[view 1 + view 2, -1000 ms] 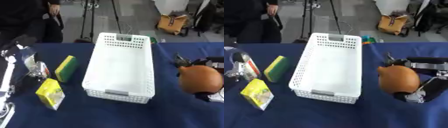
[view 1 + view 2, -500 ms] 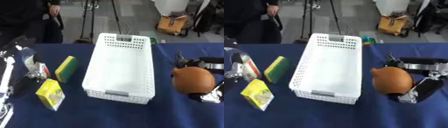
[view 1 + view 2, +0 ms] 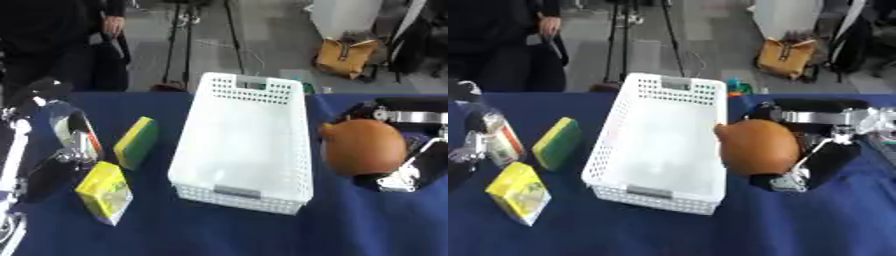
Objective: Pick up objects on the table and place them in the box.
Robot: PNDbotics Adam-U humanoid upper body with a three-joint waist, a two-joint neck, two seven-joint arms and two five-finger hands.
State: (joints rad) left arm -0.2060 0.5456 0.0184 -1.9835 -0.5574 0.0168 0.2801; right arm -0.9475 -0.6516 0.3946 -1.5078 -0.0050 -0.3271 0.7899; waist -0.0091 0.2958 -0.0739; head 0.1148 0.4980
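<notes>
Right hand (image 3: 820,150) fingers curl around the brown onion-like object (image 3: 757,145), its pointed end aimed left toward the white basket (image 3: 662,145); left-hand fingers unclear.

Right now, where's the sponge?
The sponge lies on the table's left side, just left of the white basket, with the yellow box in front of it.

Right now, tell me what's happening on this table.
The robot's right hand holds a brown, onion-shaped object raised next to the right wall of the white basket, which looks empty. A green and yellow sponge and a yellow box lie on the blue table left of the basket, not yet picked up.
</notes>
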